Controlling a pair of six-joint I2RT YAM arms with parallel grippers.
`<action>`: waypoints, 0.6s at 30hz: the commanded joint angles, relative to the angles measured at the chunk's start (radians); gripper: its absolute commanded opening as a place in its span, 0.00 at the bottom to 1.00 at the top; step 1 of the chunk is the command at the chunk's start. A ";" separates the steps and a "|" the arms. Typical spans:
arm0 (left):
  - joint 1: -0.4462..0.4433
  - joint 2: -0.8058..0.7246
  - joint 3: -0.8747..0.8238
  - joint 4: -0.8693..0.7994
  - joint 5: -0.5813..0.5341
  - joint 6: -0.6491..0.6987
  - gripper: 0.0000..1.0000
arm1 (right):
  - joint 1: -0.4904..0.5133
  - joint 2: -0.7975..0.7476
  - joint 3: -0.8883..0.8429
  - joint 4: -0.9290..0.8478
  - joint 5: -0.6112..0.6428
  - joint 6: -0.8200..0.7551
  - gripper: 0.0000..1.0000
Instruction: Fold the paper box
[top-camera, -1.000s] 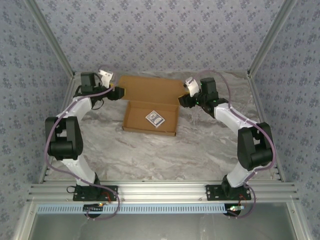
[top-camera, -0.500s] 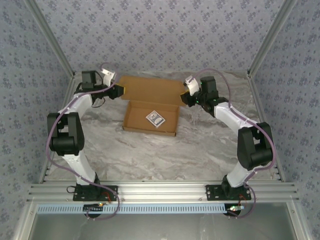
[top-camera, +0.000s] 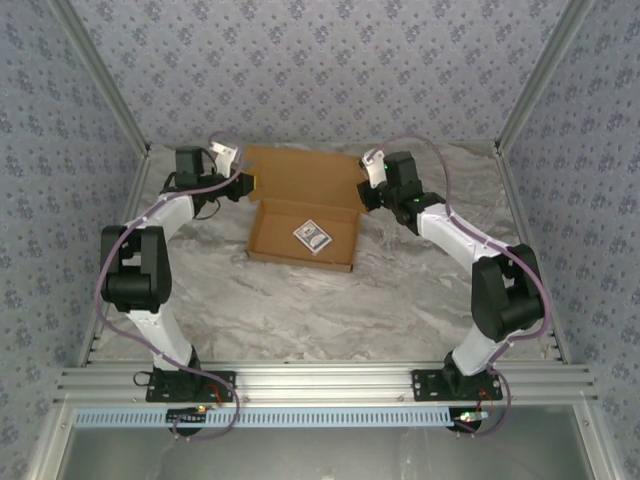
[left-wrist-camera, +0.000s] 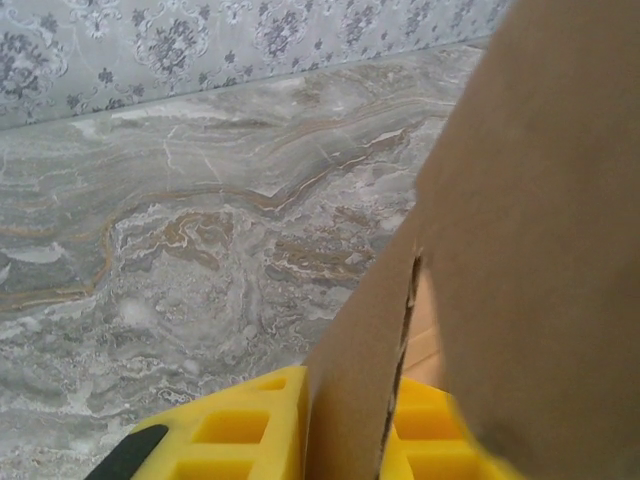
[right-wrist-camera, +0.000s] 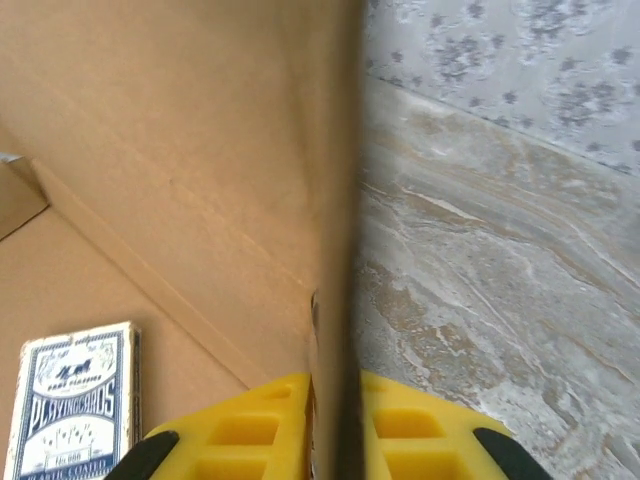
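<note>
Where the lid of the paper box (top-camera: 300, 210) spans upper centre, we see left tool (top-camera: 248, 183) and right tool (top-camera: 365, 190) each pinching one end.

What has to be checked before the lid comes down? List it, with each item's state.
1. The left gripper has the paper box lid's edge between its fingers: ok.
2. The right gripper has the lid's opposite edge between its fingers: ok.
3. The card deck lies flat inside the tray: ok.
4. The deck is apart from the tray walls: ok.
5. The tray's side walls stand fully upright: ok.
</note>
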 joint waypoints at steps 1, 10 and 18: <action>-0.028 -0.075 -0.066 0.103 -0.119 -0.098 0.16 | 0.034 0.016 0.052 -0.021 0.201 0.114 0.13; -0.110 -0.208 -0.217 0.218 -0.409 -0.310 0.16 | 0.084 0.061 0.122 -0.081 0.479 0.349 0.08; -0.181 -0.284 -0.274 0.237 -0.684 -0.513 0.11 | 0.098 0.095 0.148 -0.079 0.551 0.430 0.08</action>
